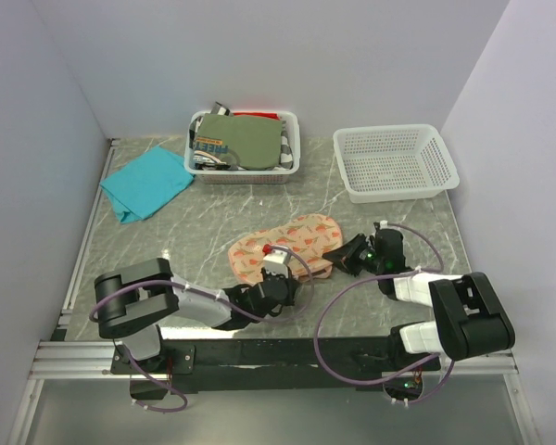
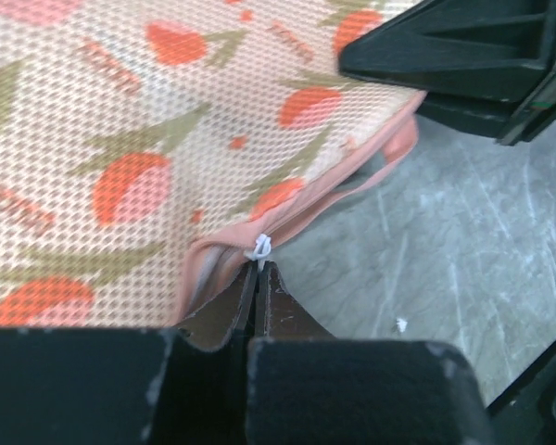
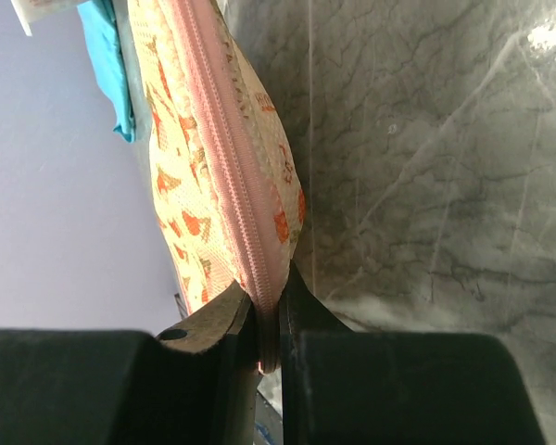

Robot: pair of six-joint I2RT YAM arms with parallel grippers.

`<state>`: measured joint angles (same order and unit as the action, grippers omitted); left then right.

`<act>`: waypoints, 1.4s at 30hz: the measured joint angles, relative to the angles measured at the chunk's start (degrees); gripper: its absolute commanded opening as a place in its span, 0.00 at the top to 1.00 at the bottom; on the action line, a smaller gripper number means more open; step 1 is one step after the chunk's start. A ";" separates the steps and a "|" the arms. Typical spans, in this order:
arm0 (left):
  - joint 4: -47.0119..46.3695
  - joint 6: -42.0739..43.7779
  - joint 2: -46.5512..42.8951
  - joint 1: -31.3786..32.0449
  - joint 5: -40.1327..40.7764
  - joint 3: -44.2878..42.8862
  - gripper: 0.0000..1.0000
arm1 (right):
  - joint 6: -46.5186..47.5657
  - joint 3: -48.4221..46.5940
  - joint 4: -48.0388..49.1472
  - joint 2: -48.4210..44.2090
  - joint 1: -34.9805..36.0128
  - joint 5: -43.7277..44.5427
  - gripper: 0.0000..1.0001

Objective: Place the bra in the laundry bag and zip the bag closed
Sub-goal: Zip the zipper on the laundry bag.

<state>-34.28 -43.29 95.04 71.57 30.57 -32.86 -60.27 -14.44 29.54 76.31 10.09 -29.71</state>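
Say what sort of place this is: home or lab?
Probably a lab robot cell: two arms bolted at a marble-look tabletop, plain walls boxing it in, staged props like the laundry bag and mesh baskets.

The laundry bag [image 1: 287, 243] lies flat, left fingers [image 1: 290, 276] and right fingers [image 1: 338, 253] at its near edge.

Plain pale lavender walls [image 1: 259, 56] enclose a grey marbled tabletop [image 1: 204, 215].
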 measured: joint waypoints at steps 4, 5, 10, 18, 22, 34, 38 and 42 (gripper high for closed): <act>1.51 -1.81 -1.38 0.11 1.57 2.03 0.99 | 0.94 -1.11 -0.92 0.66 -0.17 -0.15 0.92; 2.08 -2.32 -1.73 0.15 2.01 2.60 0.99 | 1.25 -1.53 -1.29 0.90 -0.22 -0.15 0.92; 3.98 -4.76 -4.07 0.15 3.63 5.81 0.99 | 2.73 -3.69 -2.45 2.43 -0.44 -0.11 0.92; 5.64 -6.01 -6.01 0.15 5.11 6.97 0.99 | 5.38 -8.76 -3.28 8.63 -0.74 -2.38 0.34; 6.73 -5.53 -4.63 0.15 5.55 6.19 0.99 | 6.36 -8.81 -2.08 8.81 -1.92 -2.12 0.23; 8.02 -3.13 5.07 0.15 3.74 -6.84 0.99 | 5.46 2.14 -8.85 -11.91 -1.79 3.21 0.17; 7.69 -1.46 5.09 0.20 2.51 -7.82 0.99 | 3.78 3.69 -9.35 -15.10 -1.31 3.28 0.17; 7.56 0.37 5.03 0.72 1.33 -8.20 0.99 | 1.95 3.89 -7.21 -14.29 -0.98 2.95 0.18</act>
<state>-26.72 -42.92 100.07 72.29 31.90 -41.06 -58.33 -10.55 22.33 62.02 9.10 -26.76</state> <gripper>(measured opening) 0.026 0.827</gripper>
